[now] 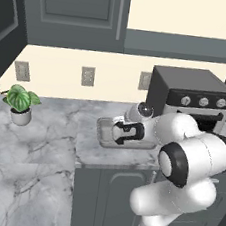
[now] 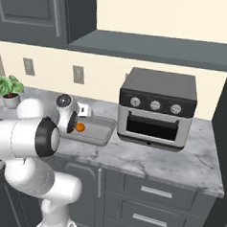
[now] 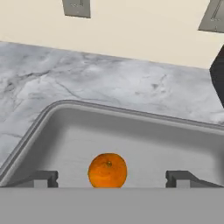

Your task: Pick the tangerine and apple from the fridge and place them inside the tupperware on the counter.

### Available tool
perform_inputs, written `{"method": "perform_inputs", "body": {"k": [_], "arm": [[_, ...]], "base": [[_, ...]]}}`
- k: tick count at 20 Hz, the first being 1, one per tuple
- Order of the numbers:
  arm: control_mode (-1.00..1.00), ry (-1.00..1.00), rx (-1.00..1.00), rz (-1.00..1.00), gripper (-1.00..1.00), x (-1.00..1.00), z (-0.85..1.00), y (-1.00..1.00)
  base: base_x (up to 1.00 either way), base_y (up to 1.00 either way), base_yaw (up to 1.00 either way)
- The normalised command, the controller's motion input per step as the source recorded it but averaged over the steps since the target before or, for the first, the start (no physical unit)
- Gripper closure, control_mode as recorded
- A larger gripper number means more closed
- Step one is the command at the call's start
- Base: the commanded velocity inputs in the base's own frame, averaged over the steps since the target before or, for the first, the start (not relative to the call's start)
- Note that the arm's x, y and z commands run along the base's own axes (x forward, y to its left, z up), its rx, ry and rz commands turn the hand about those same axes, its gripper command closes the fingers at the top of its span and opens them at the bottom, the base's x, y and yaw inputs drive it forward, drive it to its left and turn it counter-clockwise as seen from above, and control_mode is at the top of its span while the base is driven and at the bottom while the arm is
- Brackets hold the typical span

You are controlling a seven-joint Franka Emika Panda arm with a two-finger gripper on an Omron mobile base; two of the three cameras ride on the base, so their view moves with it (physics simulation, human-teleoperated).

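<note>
A small bright orange tangerine (image 3: 107, 170) lies on the floor of the grey tupperware (image 3: 65, 106), about midway between its front and back walls. My gripper (image 3: 111, 177) hangs just over the tray and is open, with one dark fingertip on each side of the fruit and a clear gap to it. From the right base view the tangerine (image 2: 80, 127) shows beside my wrist inside the tupperware (image 2: 103, 130). In the left base view my hand covers much of the tupperware (image 1: 101, 129), which rests on the marble counter (image 1: 52, 127). The apple and the fridge are out of view.
A black-and-silver toaster oven (image 2: 156, 109) stands right of the tray, close to its end. A potted plant (image 1: 18, 101) sits at the far left of the counter. Wall outlets (image 1: 87, 76) line the backsplash. Dark upper cabinets (image 1: 73, 9) hang overhead.
</note>
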Motion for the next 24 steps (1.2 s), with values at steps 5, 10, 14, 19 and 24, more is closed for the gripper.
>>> {"method": "perform_inputs", "body": {"k": [5,10,14,19,24], "arm": [[-1.00,-0.12,0.00,0.00,-1.00,-1.00,1.00,-0.54],[-1.00,-0.03,0.00,0.00,-1.00,-1.00,0.99,-0.48],[-1.00,0.01,0.00,0.00,-1.00,-0.96,0.87,-0.37],[-1.00,0.22,-0.01,-0.01,-1.00,-0.66,0.89,-0.03],[-1.00,0.32,-0.02,0.00,-1.00,-0.36,0.51,-0.12]], "base": [[0.00,0.00,0.00],[0.00,0.00,0.00],[0.00,0.00,0.00],[0.00,0.00,0.00],[0.00,0.00,0.00]]}}
